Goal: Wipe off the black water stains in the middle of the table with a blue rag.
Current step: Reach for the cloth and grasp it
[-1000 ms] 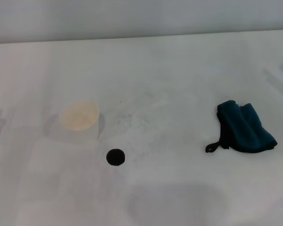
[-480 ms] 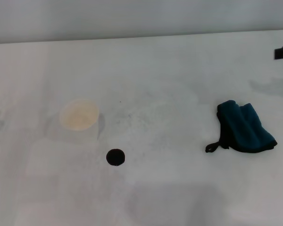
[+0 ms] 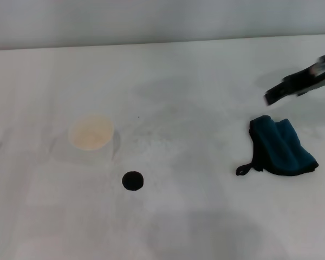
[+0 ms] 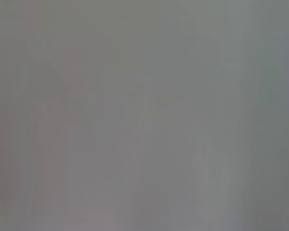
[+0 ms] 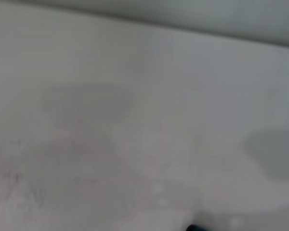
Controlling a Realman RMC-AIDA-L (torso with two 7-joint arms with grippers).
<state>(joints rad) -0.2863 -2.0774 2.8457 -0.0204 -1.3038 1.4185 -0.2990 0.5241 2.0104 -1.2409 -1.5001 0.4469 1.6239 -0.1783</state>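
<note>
Down on the white table (image 3: pixel 206 81) lies the black stain (image 3: pixel 132 180), one small solid round spot, and it serves as the landmark for everything else. It sits on bare tabletop, touching nothing.

Just beyond the stain and a little toward the robot's left stands a white paper cup (image 3: pixel 90 132), seen from above so that its pale cream inside shows. Cup and stain are near each other but apart, and the cup's mouth is clearly wider than the spot.

Well off to the robot's right of the stain lies the blue rag (image 3: pixel 281 146), a rumpled dark teal cloth with black edging. Its thin black loop tag (image 3: pixel 246 168) trails out from the side of the rag that faces the stain and rests flat on the table. Nothing touches the rag.

Farther still from the stain, past the rag and above it, the right gripper (image 3: pixel 300 81) reaches in from the right edge of the head view as a dark blurred shape. It hangs over the table near the rag's far side, apart from the cloth. Whether its fingers are spread or pressed together cannot be told.

Faint grey smudges mark the tabletop around the stain. The right wrist view shows mostly bare tabletop. The left wrist view gives only a blank grey field, and the left gripper appears nowhere.
</note>
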